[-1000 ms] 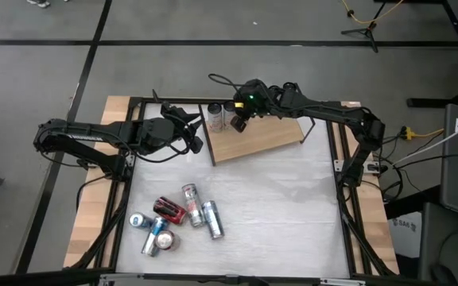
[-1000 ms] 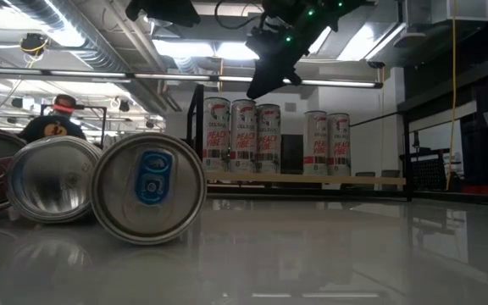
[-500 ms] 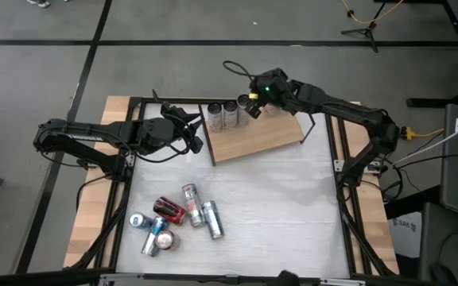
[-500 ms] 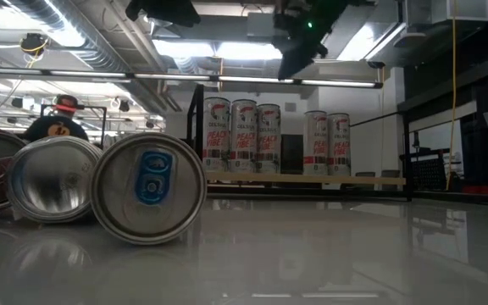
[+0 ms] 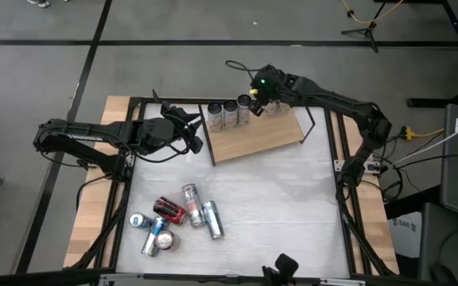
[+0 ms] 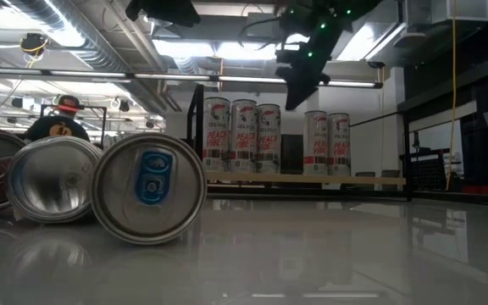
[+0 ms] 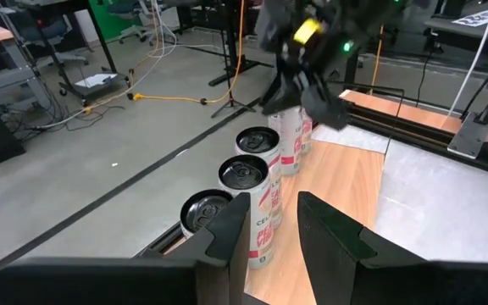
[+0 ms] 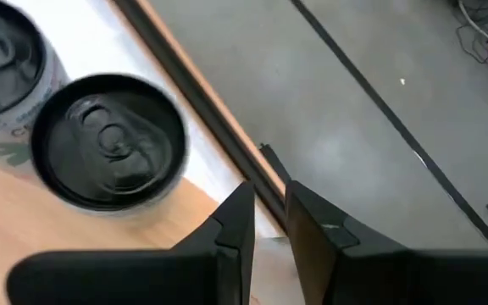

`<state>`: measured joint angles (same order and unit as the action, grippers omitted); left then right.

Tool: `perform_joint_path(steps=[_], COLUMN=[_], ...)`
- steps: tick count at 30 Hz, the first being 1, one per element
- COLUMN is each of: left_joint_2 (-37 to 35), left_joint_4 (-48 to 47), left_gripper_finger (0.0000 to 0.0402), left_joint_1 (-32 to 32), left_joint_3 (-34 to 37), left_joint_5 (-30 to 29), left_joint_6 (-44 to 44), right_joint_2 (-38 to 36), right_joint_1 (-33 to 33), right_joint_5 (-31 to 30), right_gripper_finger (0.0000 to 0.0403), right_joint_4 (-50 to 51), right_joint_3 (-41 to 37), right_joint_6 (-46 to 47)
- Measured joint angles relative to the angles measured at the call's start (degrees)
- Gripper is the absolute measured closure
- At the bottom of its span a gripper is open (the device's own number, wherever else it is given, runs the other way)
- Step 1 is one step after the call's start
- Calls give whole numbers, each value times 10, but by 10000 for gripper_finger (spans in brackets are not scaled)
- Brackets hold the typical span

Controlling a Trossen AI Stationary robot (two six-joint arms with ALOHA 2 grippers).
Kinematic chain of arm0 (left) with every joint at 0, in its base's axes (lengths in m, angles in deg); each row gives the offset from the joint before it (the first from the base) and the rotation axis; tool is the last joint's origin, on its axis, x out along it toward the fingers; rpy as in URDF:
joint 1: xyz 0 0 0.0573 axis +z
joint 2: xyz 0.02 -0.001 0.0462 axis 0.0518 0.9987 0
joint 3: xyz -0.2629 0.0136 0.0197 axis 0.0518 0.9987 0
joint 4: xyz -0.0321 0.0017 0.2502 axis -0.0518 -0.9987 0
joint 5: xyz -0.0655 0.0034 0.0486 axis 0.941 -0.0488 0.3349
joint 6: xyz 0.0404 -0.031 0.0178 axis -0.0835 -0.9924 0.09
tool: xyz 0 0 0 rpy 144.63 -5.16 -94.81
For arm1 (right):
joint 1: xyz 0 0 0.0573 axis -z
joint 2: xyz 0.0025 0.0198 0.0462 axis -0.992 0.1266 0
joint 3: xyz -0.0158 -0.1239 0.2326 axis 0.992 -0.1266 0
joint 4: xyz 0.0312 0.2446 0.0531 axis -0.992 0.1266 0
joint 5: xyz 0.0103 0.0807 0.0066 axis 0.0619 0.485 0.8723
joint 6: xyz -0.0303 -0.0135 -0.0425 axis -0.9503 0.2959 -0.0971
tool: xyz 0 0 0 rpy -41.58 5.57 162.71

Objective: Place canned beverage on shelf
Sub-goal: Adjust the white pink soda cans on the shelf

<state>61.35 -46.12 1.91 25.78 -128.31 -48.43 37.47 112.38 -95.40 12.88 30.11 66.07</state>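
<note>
Big white table (image 5: 277, 206) with the shelf (image 5: 269, 137) at the far end, already lined with 5 upright cans (image 6: 242, 135) along its back edge. Pile of loose cans (image 5: 173, 221) lying on their sides at the near end, well apart from the shelf. So: next canned beverage waiting down there.

Right gripper (image 5: 254, 102) up over the shelf row, fingers pinched nearly together, nothing between them. Left gripper (image 5: 191, 144) parked just beside the shelf's left corner, closed and empty too.

Probably best to lift straight up before swinging away, given those cans right underneath. Then spread wide, come down on 1 outer can, stand it up, drop it into a free gap.
</note>
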Motion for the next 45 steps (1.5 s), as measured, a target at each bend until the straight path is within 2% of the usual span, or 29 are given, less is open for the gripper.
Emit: perform_joint_path(steps=[13,29,36,45], left_joint_2=[0,0,0,0], left_joint_4=[0,0,0,0], left_gripper_finger=[310,310,310,310], left_joint_1=[0,0,0,0], left_joint_3=[0,0,0,0], left_joint_5=[0,0,0,0], left_joint_6=[0,0,0,0], right_joint_2=[42,46,46,43], right_joint_1=[0,0,0,0], right_joint_5=[46,111,108,69], right_gripper_finger=[337,337,337,337], right_joint_4=[-3,-33,-31,-21], right_joint_3=[0,0,0,0], right_joint_6=[12,14,15,6])
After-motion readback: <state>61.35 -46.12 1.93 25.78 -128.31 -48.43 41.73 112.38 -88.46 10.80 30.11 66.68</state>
